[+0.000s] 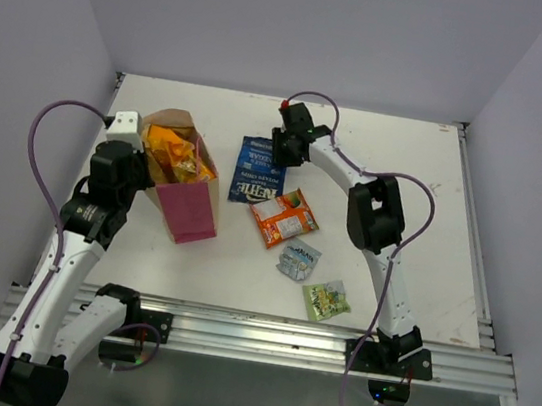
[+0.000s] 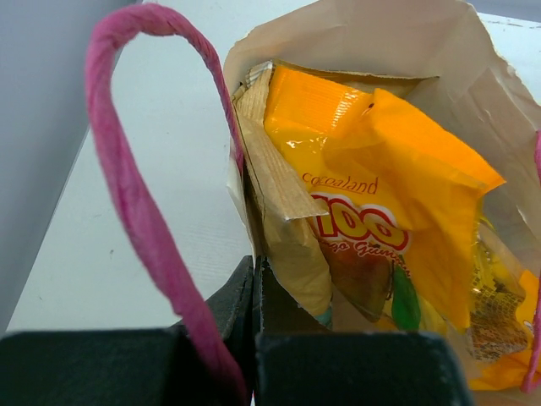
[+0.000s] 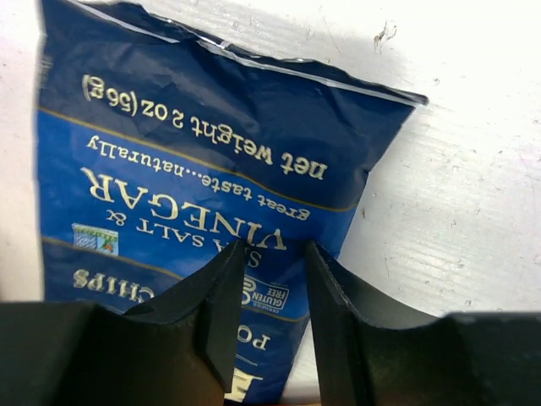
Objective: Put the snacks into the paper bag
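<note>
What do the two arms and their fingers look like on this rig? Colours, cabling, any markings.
The left arm and right arm match: slim white links joined by bulky black joint housings. A thin purple cable loops loosely along each. The right arm has a small red part near its wrist. The fingers are matte black, flat-sided and taper to blunt tips. No lettering shows.

Glossy foil dark blue chip bag [image 3: 194, 194], matt creased paper bag [image 2: 473, 93]

The left pincer [image 2: 255, 294] is clamped on the paper bag [image 2: 372, 38] rim, beside its pink handle [image 2: 127, 203]. An orange-yellow bag [image 2: 406, 161] sits inside, perhaps a tan packet [image 2: 283, 194] too.
</note>
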### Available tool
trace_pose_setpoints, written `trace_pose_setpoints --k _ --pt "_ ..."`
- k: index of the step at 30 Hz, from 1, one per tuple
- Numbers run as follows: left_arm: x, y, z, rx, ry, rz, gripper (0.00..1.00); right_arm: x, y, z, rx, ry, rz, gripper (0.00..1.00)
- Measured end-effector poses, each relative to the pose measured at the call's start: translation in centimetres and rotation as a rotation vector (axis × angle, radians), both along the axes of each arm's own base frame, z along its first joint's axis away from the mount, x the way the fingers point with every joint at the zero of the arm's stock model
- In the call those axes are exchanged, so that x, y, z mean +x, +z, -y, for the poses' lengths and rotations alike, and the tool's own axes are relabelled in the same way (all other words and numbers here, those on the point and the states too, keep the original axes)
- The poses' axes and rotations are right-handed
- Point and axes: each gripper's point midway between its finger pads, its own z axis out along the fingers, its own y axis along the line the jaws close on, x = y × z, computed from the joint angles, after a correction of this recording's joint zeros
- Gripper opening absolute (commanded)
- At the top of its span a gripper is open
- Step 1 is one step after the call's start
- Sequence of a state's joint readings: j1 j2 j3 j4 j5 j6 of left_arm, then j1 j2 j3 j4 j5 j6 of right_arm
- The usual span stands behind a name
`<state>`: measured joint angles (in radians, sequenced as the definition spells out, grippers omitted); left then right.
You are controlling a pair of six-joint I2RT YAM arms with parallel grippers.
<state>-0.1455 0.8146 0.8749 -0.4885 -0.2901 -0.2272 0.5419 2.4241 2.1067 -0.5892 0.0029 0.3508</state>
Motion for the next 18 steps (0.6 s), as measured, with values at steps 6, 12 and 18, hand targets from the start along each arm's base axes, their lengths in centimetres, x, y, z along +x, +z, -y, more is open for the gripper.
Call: trace_pose_setpoints --k 6,12,18 --pt "0.08 0.02 0.14 -0.003 -0.007 0.002 0.00 -0.24 -0.83 -0.15 0.002 0.016 -0.002 0.75" --pt "0.15 0.10 0.31 -0.007 -0.015 0.005 0.00 -0.30 -0.76 -0.19 -0.003 0.025 0.002 0.79" --pt "0.18 0.12 0.38 -0.009 -0.019 0.007 0.00 -0.33 -0.87 -0.07 -0.012 0.030 0.003 0.80"
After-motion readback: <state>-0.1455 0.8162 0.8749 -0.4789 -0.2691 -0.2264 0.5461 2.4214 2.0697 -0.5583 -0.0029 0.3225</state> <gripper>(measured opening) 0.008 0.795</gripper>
